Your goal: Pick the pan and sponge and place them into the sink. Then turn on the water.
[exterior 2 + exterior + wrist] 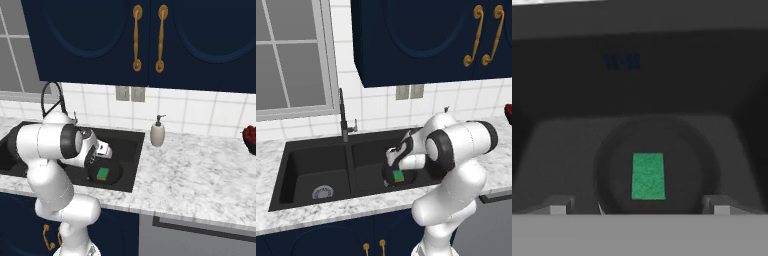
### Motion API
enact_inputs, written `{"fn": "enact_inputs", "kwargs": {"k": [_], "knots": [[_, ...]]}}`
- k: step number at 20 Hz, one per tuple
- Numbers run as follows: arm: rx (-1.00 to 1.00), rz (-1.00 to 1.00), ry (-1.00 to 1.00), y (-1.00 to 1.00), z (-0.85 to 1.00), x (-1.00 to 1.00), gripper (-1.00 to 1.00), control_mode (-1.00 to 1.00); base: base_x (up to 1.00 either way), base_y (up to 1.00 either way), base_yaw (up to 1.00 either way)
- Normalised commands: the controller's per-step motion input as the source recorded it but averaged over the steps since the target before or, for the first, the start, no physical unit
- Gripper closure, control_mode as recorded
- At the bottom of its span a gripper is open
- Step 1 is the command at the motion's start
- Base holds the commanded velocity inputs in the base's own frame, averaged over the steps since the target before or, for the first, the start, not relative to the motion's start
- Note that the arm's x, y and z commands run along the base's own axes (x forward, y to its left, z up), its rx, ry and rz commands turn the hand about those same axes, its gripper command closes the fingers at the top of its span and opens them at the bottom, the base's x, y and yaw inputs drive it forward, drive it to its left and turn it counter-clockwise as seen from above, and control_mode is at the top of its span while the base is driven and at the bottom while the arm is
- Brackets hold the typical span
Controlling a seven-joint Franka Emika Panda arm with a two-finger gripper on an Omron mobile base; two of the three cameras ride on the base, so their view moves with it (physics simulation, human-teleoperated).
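We see the sponge (648,176) lying green side up in the middle of the pan (657,132), and the pan sits on the floor of the right basin of the sink (306,155). Our gripper (639,206) hangs just above them, fingers (558,207) spread wide and empty. The faucet (344,115) stands behind the divider, and a soap dispenser (158,132) stands on the counter (200,170) right of the sink.

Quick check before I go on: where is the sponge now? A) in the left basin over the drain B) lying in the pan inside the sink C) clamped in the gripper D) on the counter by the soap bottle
B: the sponge lies flat inside the pan, down in the sink's right basin.
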Motion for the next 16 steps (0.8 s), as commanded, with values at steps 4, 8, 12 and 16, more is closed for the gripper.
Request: {"fn": "enact_inputs", "kwargs": {"k": [4, 8, 12, 16], "knots": [[0.13, -0.01, -0.53, 0.06, 0.60, -0.54, -1.00, -1.00, 0.00, 0.00, 0.00], [0.20, 0.00, -0.51, 0.06, 0.76, -0.38, -1.00, -1.00, 0.00, 0.00, 0.00], [0.06, 0.00, -0.34, 0.25, 0.94, -0.21, -1.00, -1.00, 0.00, 0.00, 0.00], [-0.07, 0.00, -0.20, 0.40, 0.38, -0.04, -1.00, -1.00, 0.00, 0.00, 0.00]]}}
